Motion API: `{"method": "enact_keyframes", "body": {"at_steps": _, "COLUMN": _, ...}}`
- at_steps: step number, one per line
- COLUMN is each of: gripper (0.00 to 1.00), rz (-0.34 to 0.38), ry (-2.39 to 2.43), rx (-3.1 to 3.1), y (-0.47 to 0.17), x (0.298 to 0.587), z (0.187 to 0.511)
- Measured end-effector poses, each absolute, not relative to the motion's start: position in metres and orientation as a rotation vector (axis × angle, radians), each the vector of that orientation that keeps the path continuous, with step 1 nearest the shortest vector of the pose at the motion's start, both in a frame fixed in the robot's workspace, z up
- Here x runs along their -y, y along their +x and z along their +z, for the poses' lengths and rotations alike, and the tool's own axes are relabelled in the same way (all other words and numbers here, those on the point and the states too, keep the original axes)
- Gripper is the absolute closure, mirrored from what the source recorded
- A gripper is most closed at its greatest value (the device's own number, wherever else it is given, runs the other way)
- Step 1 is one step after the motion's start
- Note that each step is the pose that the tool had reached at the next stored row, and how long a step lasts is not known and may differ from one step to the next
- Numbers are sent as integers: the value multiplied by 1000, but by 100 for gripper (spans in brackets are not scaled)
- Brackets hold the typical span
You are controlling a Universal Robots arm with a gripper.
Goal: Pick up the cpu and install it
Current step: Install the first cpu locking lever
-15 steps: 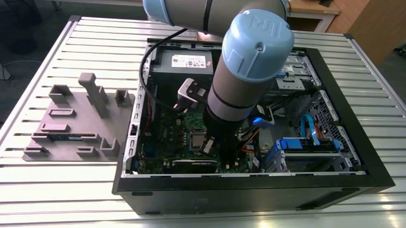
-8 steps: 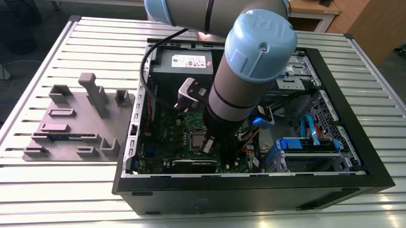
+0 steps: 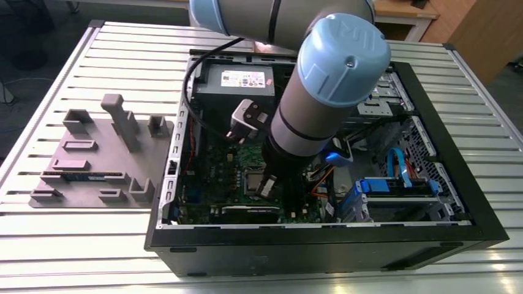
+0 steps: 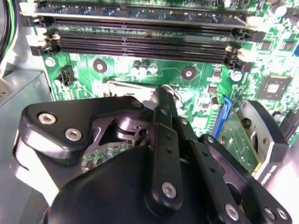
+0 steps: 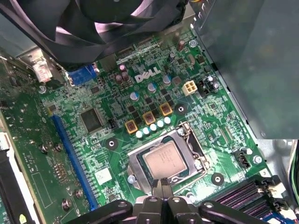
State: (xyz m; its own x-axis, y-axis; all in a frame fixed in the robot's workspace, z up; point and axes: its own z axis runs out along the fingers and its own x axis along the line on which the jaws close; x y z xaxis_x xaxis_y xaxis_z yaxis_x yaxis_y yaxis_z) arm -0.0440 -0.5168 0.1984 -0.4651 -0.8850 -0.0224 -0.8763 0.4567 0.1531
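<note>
The cpu (image 5: 163, 161), a small silver square with a thin tan rim, lies flat inside the dark metal-framed socket (image 5: 194, 154) of the green motherboard (image 5: 93, 154). In the first wrist view my gripper (image 5: 161, 185) hovers at the cpu's edge, its two black fingertips pressed together with nothing between them. The second wrist view has the gripper's black linkage (image 4: 163, 140) in front of the socket and hides the cpu. In the exterior view the arm (image 3: 327, 92) reaches down into the open computer case (image 3: 327, 245), over the socket (image 3: 255, 182).
Memory slots (image 4: 140, 44) run beside the socket. A black fan (image 5: 103, 23) and a grey power supply box (image 3: 237, 79) stand close by. Cables and drive bays (image 3: 400, 184) occupy the case's side at the exterior view's right. A grey parts fixture (image 3: 98, 159) lies on the slatted table (image 3: 65, 245).
</note>
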Motion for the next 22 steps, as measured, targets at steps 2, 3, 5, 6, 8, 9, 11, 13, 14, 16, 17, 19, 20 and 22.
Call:
{"method": "enact_keyframes", "body": {"at_steps": 2, "gripper": 89, "rz": -229, "ry": 1585, "rx": 2621, "y": -40, "x": 517, "z": 198}}
{"method": "enact_keyframes", "body": {"at_steps": 3, "gripper": 89, "rz": -232, "ry": 1583, "rx": 2617, "y": -39, "x": 517, "z": 198}}
{"method": "enact_keyframes", "body": {"at_steps": 5, "gripper": 89, "rz": -232, "ry": 1583, "rx": 2617, "y": -38, "x": 517, "z": 198}}
{"method": "enact_keyframes", "body": {"at_steps": 6, "gripper": 89, "rz": -232, "ry": 1583, "rx": 2617, "y": -38, "x": 517, "z": 198}}
{"method": "enact_keyframes", "body": {"at_steps": 8, "gripper": 89, "rz": -233, "ry": 1583, "rx": 2617, "y": -38, "x": 517, "z": 198}}
{"method": "enact_keyframes", "body": {"at_steps": 9, "gripper": 89, "rz": -233, "ry": 1583, "rx": 2617, "y": -38, "x": 518, "z": 198}}
{"method": "enact_keyframes", "body": {"at_steps": 11, "gripper": 89, "rz": -233, "ry": 1583, "rx": 2617, "y": -36, "x": 519, "z": 198}}
{"method": "enact_keyframes", "body": {"at_steps": 13, "gripper": 89, "rz": -232, "ry": 1583, "rx": 2617, "y": -35, "x": 520, "z": 197}}
{"method": "enact_keyframes", "body": {"at_steps": 14, "gripper": 89, "rz": -232, "ry": 1583, "rx": 2617, "y": -34, "x": 520, "z": 197}}
{"method": "enact_keyframes", "body": {"at_steps": 16, "gripper": 89, "rz": -233, "ry": 1583, "rx": 2617, "y": -33, "x": 521, "z": 197}}
{"method": "enact_keyframes", "body": {"at_steps": 17, "gripper": 89, "rz": -232, "ry": 1583, "rx": 2617, "y": -33, "x": 521, "z": 196}}
{"method": "enact_keyframes", "body": {"at_steps": 19, "gripper": 89, "rz": -233, "ry": 1583, "rx": 2617, "y": -32, "x": 521, "z": 196}}
{"method": "enact_keyframes", "body": {"at_steps": 20, "gripper": 89, "rz": -233, "ry": 1583, "rx": 2617, "y": -31, "x": 521, "z": 195}}
{"method": "enact_keyframes", "body": {"at_steps": 22, "gripper": 89, "rz": -233, "ry": 1583, "rx": 2617, "y": -30, "x": 522, "z": 194}}
